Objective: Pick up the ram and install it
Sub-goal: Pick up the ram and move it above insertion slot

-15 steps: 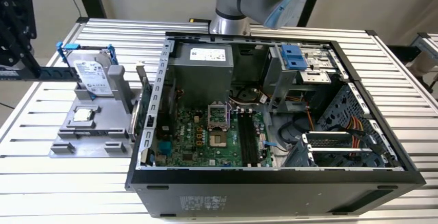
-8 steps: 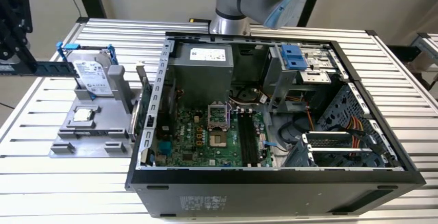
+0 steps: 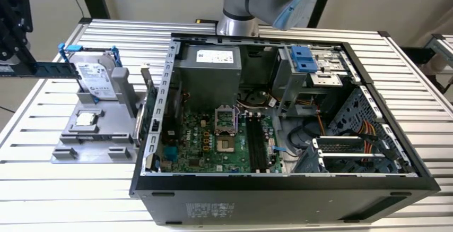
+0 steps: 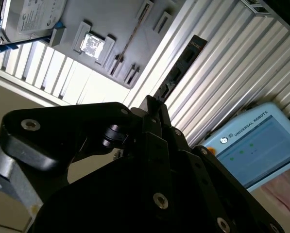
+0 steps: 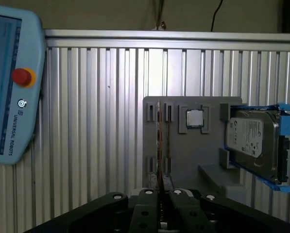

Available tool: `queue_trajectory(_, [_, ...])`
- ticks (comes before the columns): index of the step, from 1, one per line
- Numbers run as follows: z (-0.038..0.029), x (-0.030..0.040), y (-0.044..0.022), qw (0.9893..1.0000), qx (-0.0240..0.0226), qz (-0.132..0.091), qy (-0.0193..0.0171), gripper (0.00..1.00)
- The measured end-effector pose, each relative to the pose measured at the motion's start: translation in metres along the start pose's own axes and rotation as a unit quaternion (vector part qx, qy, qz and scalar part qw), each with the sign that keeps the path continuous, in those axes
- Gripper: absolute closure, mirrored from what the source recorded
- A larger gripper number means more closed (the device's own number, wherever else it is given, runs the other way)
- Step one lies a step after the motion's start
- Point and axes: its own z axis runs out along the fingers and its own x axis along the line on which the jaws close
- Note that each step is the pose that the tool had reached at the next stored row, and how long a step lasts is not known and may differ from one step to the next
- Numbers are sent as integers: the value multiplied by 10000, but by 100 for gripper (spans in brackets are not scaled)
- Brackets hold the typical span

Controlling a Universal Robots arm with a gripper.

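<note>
- One gripper [image 3: 20, 62] at the exterior view's left, fingers closed narrow on one of two rams: a thin bluish stick, level in air, near the holder.
- One grey holder [image 3: 79, 148] with one drive [image 3: 95, 78], one processor [image 3: 86, 119] and the other ram.
- One open case [image 3: 283, 200].

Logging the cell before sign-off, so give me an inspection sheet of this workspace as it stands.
Surface: slatted metal table carrying an open computer case and a grey fixture.
Job's things: one ram held in the air beside the fixture, another standing in it; black motherboard slots look empty.
Clutter: hard drive and processor chip on the fixture.
Grippers: gripper shut on one ram.
Cables: wire bundles inside the case.
Surroundings: teach pendant, seen in both wrist views.
</note>
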Motion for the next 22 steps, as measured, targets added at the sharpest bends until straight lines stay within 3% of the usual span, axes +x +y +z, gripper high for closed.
queue_trajectory(9, [-1, -1, -7, 10000, 0, 0, 0, 100])
queue_trajectory(22, [-2, 0, -164, 10000, 0, 0, 0, 100])
